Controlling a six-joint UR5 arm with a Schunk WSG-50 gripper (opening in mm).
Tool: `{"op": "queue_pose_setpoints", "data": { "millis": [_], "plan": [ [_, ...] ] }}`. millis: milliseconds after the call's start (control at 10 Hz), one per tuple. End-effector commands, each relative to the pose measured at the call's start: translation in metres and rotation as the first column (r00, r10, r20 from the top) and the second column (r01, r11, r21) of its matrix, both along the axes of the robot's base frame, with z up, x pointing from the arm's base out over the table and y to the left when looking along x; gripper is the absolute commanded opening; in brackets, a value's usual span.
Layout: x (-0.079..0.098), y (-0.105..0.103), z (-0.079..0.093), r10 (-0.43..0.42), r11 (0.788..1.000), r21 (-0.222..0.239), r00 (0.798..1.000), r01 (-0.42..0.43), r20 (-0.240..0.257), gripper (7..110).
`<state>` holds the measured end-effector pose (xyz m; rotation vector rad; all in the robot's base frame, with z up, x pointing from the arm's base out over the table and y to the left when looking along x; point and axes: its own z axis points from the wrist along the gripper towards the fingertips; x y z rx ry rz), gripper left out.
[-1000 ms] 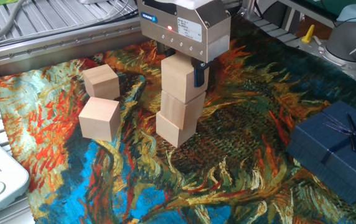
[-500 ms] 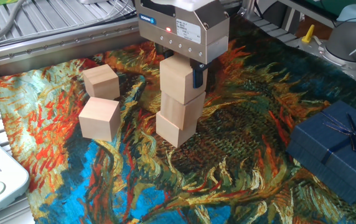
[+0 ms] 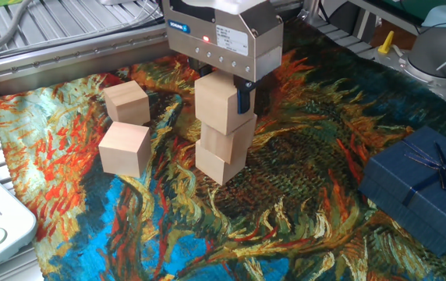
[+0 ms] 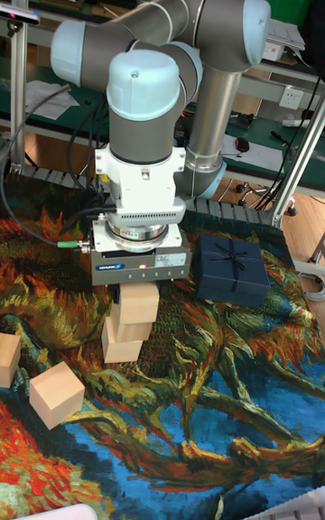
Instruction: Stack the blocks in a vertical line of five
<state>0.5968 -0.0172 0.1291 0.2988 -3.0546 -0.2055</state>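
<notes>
Pale wood shows nearest on the left of the cloth: one loose light-wood cube (image 3: 124, 147) lies flat on the swirling painted cloth (image 3: 207, 226) that covers the worktop, and a second loose cube (image 3: 126, 101) sits just behind it, close but apart. To the right, a dark blue ribboned gift box (image 3: 419, 187) rests well away from the cubes. Near the middle of the cloth stands a stack: a bottom cube (image 3: 219, 161), a middle cube (image 3: 227, 139) turned a little on it, and a top cube (image 3: 223, 103) resting on that, shifted slightly toward the left. The silver two-finger gripper (image 3: 224, 97) hangs directly over the stack with its jaws down either side of the top cube; a dark finger (image 3: 242, 95) lies against the cube's right face (the other is hidden), so it appears to grip it. Behind rises the grey robot arm (image 4: 171, 51).
</notes>
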Motion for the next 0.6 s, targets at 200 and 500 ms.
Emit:
{"op": "queue_pose_setpoints", "data": {
  "millis": [200,500],
  "plan": [
    [-0.008,-0.002,0.004,-0.037,0.999,-0.02,0.998,0.036,-0.041,110],
    [-0.004,0.008,0.004,-0.011,1.0,0.027,1.0,0.012,-0.029,88]
  ]
}}
